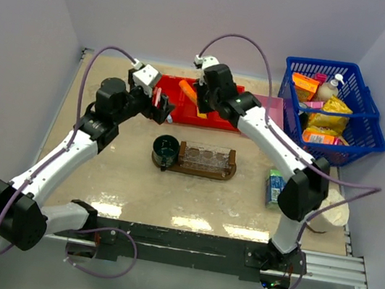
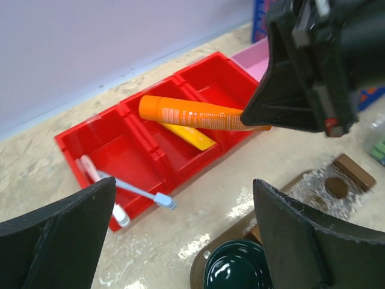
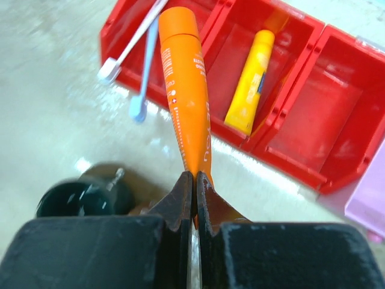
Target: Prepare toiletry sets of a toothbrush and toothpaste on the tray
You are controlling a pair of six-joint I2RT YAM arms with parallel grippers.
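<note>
Clutter around: blue basket (image 1: 370,136) far right, pink box (image 1: 275,106) touching the red bin (image 3: 337,120), dark cup (image 1: 165,147) and clear rack (image 1: 207,158) on the tray (image 1: 195,173). Beige tabletop (image 1: 134,187), lilac walls. Two tubes: deep orange toothpaste (image 3: 185,90) pinched by the right gripper (image 3: 195,180) over the bin, yellower toothpaste (image 3: 251,81) in its middle compartment. Two toothbrushes (image 3: 146,72) in an end compartment. Left gripper (image 2: 183,235) spread wide

You have a red three-compartment bin (image 1: 180,110) at the back of the table (image 1: 114,176), a pink box (image 1: 278,105) just beside its right end, and a blue basket (image 1: 357,145) of packets and bottles far right. A dark green cup (image 1: 166,148) stands against a clear rack (image 1: 207,158); a green-blue packet (image 1: 274,185) lies to their right
</note>
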